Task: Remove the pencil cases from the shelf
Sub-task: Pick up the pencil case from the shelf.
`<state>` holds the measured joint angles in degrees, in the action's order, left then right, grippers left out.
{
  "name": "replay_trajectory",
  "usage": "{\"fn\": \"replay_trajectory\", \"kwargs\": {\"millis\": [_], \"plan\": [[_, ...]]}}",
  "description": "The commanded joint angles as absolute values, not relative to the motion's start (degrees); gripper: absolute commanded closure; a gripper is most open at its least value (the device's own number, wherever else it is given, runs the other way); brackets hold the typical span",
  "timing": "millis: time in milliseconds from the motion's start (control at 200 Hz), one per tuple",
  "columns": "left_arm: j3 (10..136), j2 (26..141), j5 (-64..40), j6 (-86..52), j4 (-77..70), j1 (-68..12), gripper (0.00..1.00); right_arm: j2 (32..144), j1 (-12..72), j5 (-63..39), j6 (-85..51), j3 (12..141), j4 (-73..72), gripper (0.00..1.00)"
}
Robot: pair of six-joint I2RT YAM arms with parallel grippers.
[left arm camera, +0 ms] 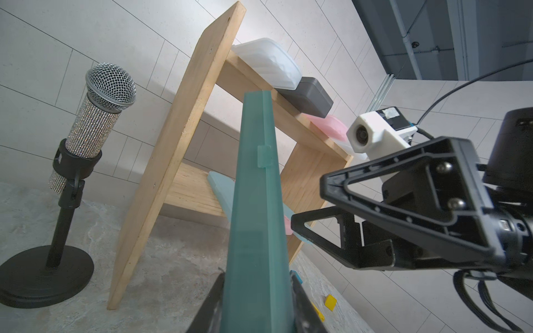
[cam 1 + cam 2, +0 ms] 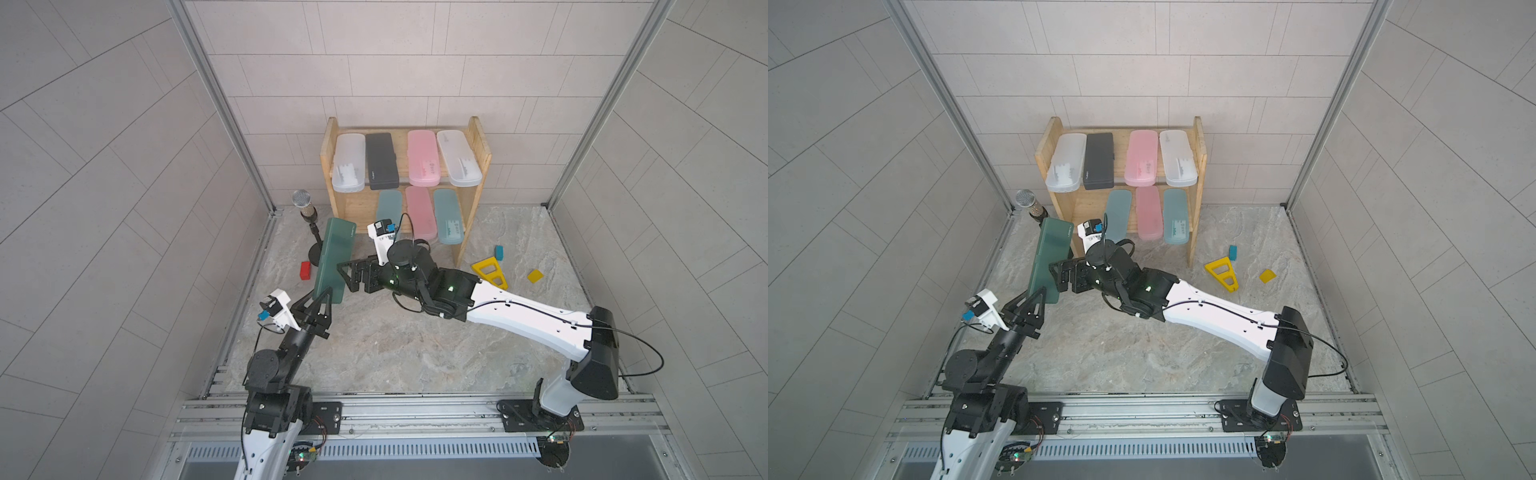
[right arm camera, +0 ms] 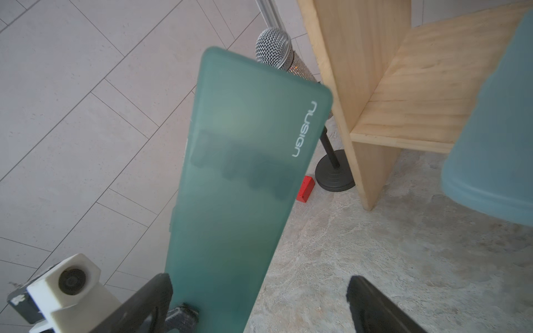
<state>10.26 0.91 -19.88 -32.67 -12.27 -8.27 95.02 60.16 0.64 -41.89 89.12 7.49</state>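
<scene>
Dark green pencil case point(image 2: 333, 257) is clamped by its near end in the almost closed left jaws and held edge-up over the desk point(image 2: 395, 345), just in front of the left panel of the shelf point(image 2: 327, 153). Right jaws are spread wide beside its face, holding nothing. Seven other pencil cases point(image 2: 422, 160) lie on the shelf.

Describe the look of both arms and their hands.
The left arm and right arm have white shells and black joints. The left hand and right hand have black triangular open-frame fingers. White wrist cameras carry blue plugs; thin black cables loop outside; green lights dot the right arm.
</scene>
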Motion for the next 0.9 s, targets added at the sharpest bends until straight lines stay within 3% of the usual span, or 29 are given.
{"fn": "replay_trajectory", "kwargs": {"millis": [0,645,896], "plan": [[12.14,0.18,-19.92,-31.02,-13.98,-8.22,1.00,95.88,60.94,0.23,-42.54,91.99,7.90,0.00],[12.04,0.18,-22.50,-32.16,-14.59,-8.28,1.00,104.78,61.79,0.93,-44.91,100.21,8.83,0.00],[11.78,0.18,-22.43,-32.43,-14.16,-8.33,1.00,103.09,61.44,2.09,-44.33,98.27,8.45,0.21]]}}
